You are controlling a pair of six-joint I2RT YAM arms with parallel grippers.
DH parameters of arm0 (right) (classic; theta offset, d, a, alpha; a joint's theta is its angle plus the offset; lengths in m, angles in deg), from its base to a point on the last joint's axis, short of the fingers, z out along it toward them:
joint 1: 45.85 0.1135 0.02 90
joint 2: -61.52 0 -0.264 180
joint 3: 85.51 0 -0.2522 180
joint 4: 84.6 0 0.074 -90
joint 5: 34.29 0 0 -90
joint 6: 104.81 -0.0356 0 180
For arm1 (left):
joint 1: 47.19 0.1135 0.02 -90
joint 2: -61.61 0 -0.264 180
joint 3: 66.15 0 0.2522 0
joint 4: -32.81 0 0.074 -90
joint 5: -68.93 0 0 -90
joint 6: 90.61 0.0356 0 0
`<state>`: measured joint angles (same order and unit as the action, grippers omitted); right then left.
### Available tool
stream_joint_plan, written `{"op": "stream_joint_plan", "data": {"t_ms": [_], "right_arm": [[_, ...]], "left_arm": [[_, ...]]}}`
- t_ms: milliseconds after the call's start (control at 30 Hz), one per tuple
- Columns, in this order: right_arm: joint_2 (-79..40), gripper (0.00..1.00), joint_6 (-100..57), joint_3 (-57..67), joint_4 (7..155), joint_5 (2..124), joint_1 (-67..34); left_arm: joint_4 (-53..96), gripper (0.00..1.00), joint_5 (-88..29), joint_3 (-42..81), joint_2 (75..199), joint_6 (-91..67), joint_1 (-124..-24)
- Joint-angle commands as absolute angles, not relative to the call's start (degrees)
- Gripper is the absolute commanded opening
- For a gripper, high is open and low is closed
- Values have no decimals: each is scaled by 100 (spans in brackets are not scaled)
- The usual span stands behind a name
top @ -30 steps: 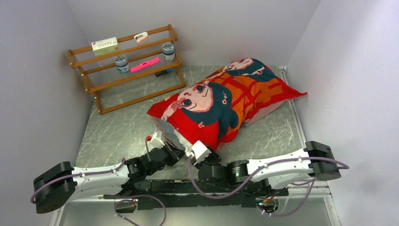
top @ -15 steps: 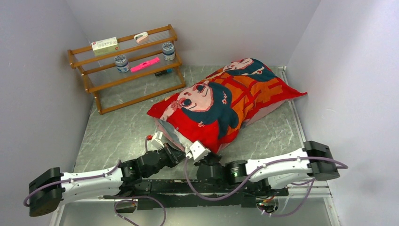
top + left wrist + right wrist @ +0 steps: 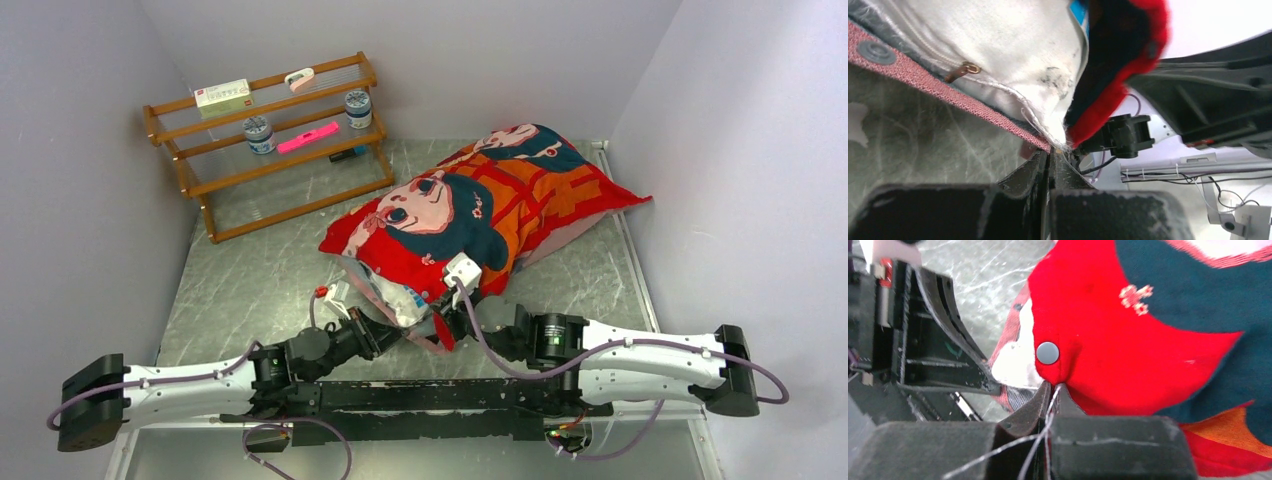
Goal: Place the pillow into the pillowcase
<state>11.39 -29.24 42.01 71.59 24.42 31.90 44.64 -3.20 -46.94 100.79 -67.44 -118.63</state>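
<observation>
Pillowcase (image 3: 500,215): red ground with an orange grid pattern and cartoon faces, pale skin, teal hair. Hem band (image 3: 943,92): woven pinkish-red. Snap (image 3: 1047,353): plain grey. Pillow (image 3: 1013,45): white, with dark smudges. Table (image 3: 250,285): grey-green with pale marble veining. Rack (image 3: 200,185): mid-brown wood. Left arm (image 3: 190,380) and right arm (image 3: 640,352): white links, black joints.
</observation>
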Motion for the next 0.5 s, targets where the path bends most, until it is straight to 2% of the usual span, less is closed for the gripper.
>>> {"op": "stream_joint_plan", "data": {"t_ms": [0,67,267,467], "right_arm": [[1289,0,-3126,4306,7151,4058,2760],[1288,0,-3181,4323,7162,4236,2586],[1324,0,-3488,4357,7215,3755,2324],[956,0,-3317,4493,8546,5608,2279]], "left_arm": [[5296,5,-323,-4614,9724,-6283,-11987],[5331,5,-261,-4624,9617,-6309,-11988],[5023,5,-407,-4675,9673,-6656,-12077],[4199,5,-30,-4703,9625,-7152,-12269]]}}
